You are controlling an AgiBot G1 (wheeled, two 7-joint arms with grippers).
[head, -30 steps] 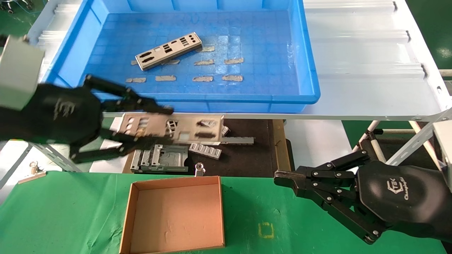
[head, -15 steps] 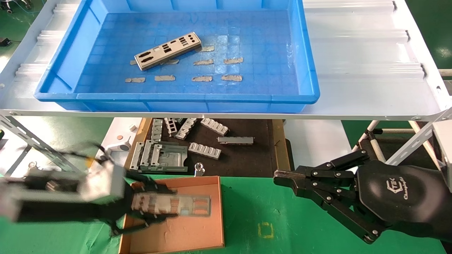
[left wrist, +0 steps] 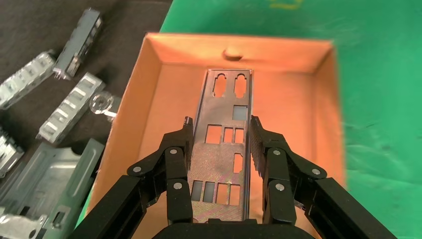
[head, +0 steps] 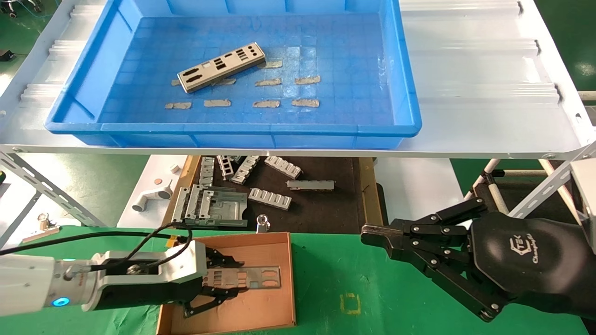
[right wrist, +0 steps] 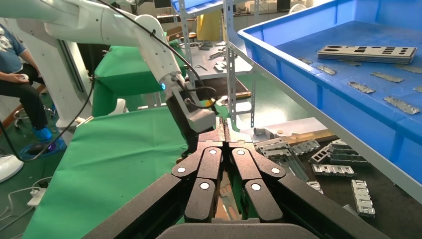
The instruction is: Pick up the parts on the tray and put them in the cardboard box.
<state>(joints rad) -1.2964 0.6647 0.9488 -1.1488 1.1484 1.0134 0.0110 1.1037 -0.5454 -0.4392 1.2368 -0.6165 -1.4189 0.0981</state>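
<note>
Left gripper (head: 222, 279) clamps one thin silver-grey punched metal plate (head: 251, 277) by its long edges, over the small brown cardboard box (head: 284, 279).
Head view: a second plate (head: 222, 66) lies near the bright-blue tray's (head: 233, 128) middle; right gripper (head: 372, 238), jaws closed, idles. Left wrist view: stiff, light, likely slippery; edge grip suits.

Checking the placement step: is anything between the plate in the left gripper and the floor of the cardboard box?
Nothing visible. The left gripper is shut on the plate inside the cardboard box, whose floor shows bare. The right gripper is parked off to the side.
</note>
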